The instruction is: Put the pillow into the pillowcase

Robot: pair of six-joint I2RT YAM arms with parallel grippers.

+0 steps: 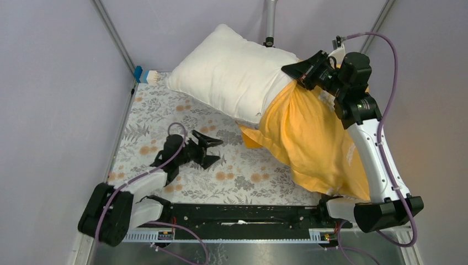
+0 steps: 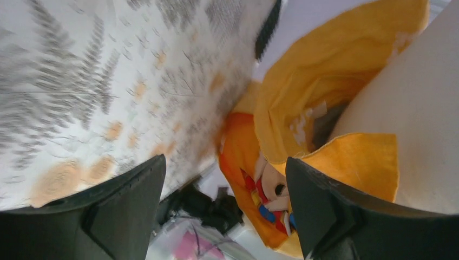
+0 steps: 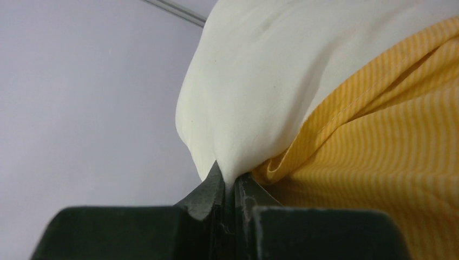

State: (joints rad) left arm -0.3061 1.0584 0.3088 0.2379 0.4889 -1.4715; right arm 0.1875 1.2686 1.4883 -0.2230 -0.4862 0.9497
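I can read no text from here. The pillowcase (image 2: 325,70) carries small white print just beside the pillow (image 2: 422,119), but it is too blurred to read.

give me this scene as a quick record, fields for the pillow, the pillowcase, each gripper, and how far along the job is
pillow: white, plump, far-left end bare, other end inside the pillowcase
pillowcase: orange-yellow, over the pillow's near-right end, mouth bunched across its middle
right gripper: shut, pinching white pillow fabric right beside the pillowcase hem
left gripper: open, holding nothing, over the flowered table, apart from both cloths
progress: partly in, roughly half the pillow outside
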